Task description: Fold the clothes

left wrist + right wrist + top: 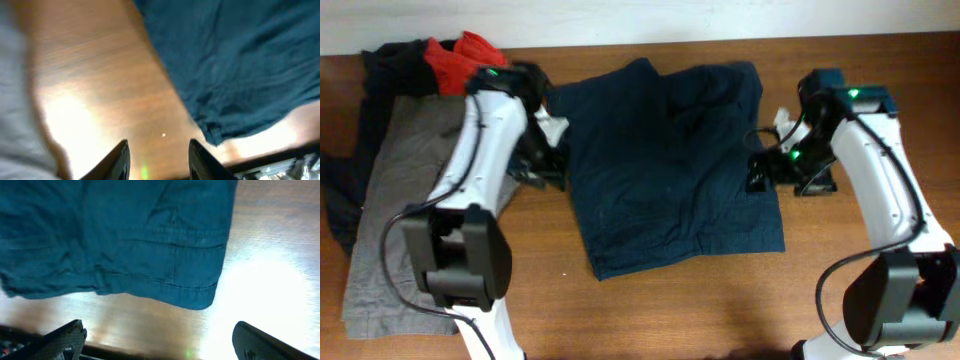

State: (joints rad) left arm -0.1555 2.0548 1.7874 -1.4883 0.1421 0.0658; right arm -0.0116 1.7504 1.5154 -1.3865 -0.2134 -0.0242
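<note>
The navy blue shorts [670,165] lie spread out in the middle of the table, with wrinkles near the top. My left gripper [542,160] hovers just off their left edge. In the left wrist view it [159,160] is open over bare wood, and the shorts [240,65] fill the upper right. My right gripper [760,170] is at the shorts' right edge. In the right wrist view it [160,340] is wide open with nothing between its fingers, the hem of the shorts [125,240] just ahead.
A grey garment [395,200] lies flat along the table's left side, its edge showing in the left wrist view [15,100]. A red-orange piece [460,58] and a black piece [390,65] are bunched at the back left. The table's front edge [720,345] runs below the shorts.
</note>
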